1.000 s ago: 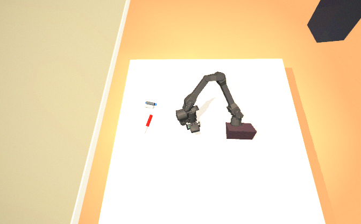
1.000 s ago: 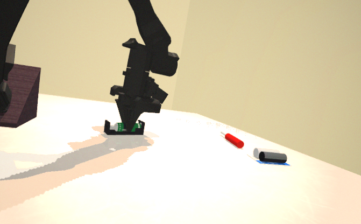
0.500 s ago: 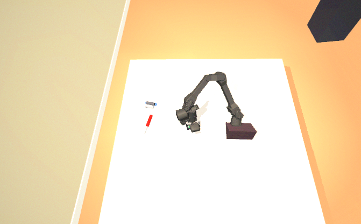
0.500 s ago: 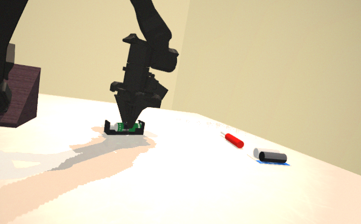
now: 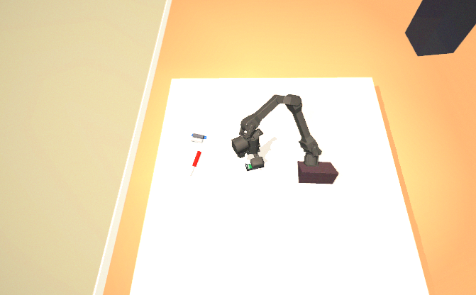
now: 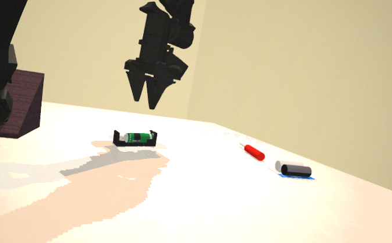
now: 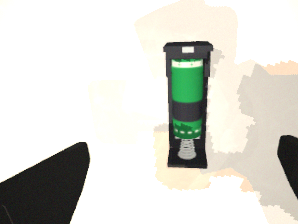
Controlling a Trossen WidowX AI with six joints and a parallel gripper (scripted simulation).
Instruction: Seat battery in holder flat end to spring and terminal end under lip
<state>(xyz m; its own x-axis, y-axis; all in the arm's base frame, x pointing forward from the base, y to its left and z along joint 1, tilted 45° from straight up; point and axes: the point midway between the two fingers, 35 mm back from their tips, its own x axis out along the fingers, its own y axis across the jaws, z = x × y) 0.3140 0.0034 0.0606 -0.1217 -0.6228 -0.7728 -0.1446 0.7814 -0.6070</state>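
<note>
With the battery (image 7: 186, 92) lying straight in the holder (image 7: 168, 106), the gripper (image 6: 145, 92) hangs open and empty above; only staying clear remains.
</note>
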